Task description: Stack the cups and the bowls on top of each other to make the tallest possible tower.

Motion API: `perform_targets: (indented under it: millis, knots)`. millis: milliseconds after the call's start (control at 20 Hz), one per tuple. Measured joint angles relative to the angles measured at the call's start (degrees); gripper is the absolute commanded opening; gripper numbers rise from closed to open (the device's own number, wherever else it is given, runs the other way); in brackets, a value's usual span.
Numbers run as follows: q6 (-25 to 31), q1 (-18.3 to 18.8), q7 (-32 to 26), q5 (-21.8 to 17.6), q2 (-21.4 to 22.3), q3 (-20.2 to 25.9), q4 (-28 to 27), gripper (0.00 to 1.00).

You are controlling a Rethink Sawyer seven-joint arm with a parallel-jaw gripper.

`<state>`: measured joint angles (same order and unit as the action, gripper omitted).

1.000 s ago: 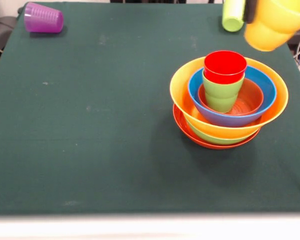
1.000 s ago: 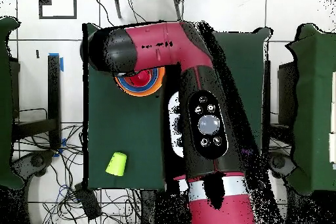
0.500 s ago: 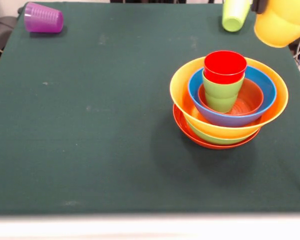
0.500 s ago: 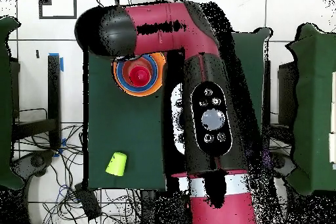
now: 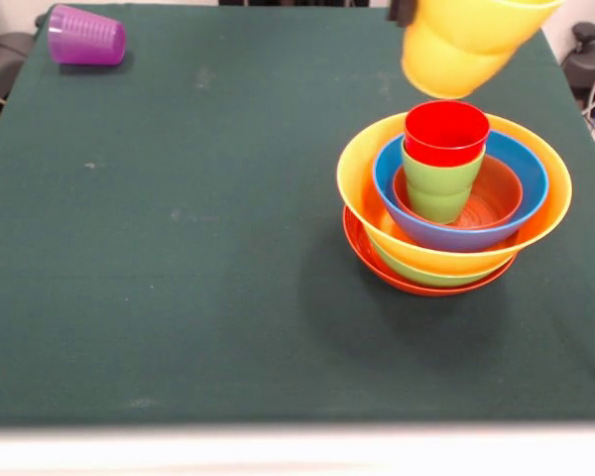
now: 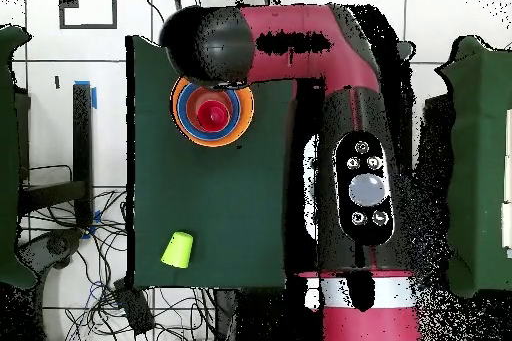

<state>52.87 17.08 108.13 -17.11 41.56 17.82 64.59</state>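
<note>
Yellow cup (image 5: 471, 45) shifted left since half second ago, hangs above and just behind tower (image 5: 454, 203), tilted, base down-left, mouth up. Claw state: closed on yellow cup. Red cup (image 5: 446, 132) upright atop tower. Purple cup (image 5: 85, 37) on side, far corner.

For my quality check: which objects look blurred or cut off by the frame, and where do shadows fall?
Front view: the yellow cup is soft-edged and cut off by the top edge; the bowl stack is sharp and casts a faint shadow on the cloth toward the camera. Overhead view: the arm hides part of the stack.
</note>
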Motion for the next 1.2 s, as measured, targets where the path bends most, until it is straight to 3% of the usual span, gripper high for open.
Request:
perform_targets:
  millis: [1200]
  knots:
    - [-2.3, 0.3, 0.0, 0.1, -0.2, -1.3, 3.2, 0.00]
